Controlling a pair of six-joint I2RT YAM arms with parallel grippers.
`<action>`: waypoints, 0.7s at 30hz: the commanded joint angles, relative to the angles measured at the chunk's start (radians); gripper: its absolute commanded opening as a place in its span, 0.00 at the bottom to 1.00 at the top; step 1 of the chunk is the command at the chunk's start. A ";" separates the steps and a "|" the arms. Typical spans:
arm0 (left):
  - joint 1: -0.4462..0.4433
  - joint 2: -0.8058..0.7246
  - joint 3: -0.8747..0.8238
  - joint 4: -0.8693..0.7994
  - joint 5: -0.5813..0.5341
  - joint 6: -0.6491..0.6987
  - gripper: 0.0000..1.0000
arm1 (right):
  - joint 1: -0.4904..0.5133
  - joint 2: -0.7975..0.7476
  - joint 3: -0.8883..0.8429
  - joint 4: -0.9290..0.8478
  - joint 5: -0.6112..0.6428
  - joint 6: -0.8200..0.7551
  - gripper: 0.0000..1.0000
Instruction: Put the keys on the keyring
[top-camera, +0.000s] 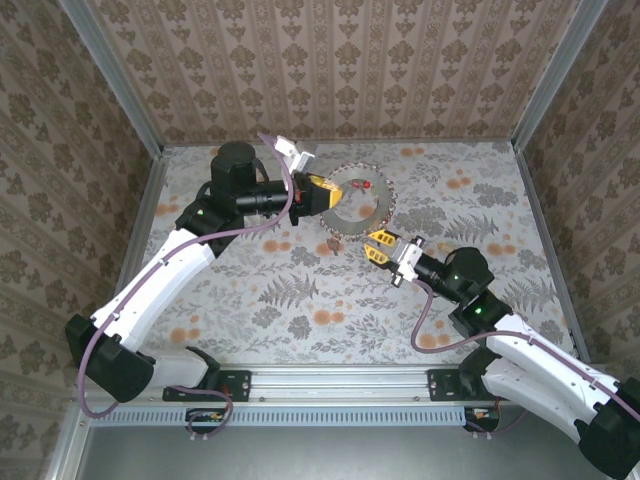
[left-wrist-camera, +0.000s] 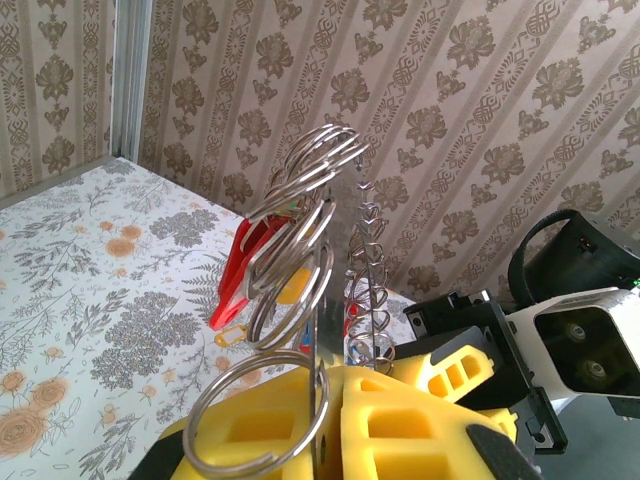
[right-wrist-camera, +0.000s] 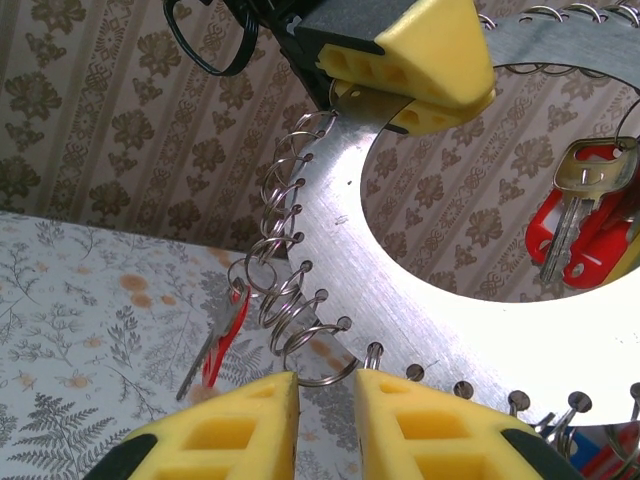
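Observation:
The keyring (top-camera: 358, 226) is a flat silver ring with holes round its edge and small split rings hung from them. It stands upright off the table with my left gripper (top-camera: 312, 195) shut on its rim; the yellow fingers (right-wrist-camera: 420, 60) clamp it at the top. My right gripper (right-wrist-camera: 327, 385) is open just below the keyring (right-wrist-camera: 400, 260), with one split ring (right-wrist-camera: 320, 350) hanging into the gap between its pads. A key with a red tag (right-wrist-camera: 215, 345) dangles from a split ring. A small yellow tag (left-wrist-camera: 228, 335) hangs from the keyring (left-wrist-camera: 330, 325).
Another key on red tags (right-wrist-camera: 580, 210) hangs on the keyring's far side. The floral tabletop (top-camera: 300, 290) is walled by patterned panels on three sides. Both arms meet near the table's back middle.

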 joint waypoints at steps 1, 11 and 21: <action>0.007 -0.008 0.036 0.049 0.014 0.002 0.00 | 0.004 0.001 -0.010 0.031 0.029 -0.018 0.24; 0.007 -0.006 0.040 0.047 0.006 0.003 0.00 | 0.004 0.012 -0.018 0.059 0.042 -0.016 0.26; 0.007 -0.005 0.043 0.044 0.006 0.001 0.00 | 0.004 0.016 -0.021 0.073 0.050 -0.008 0.27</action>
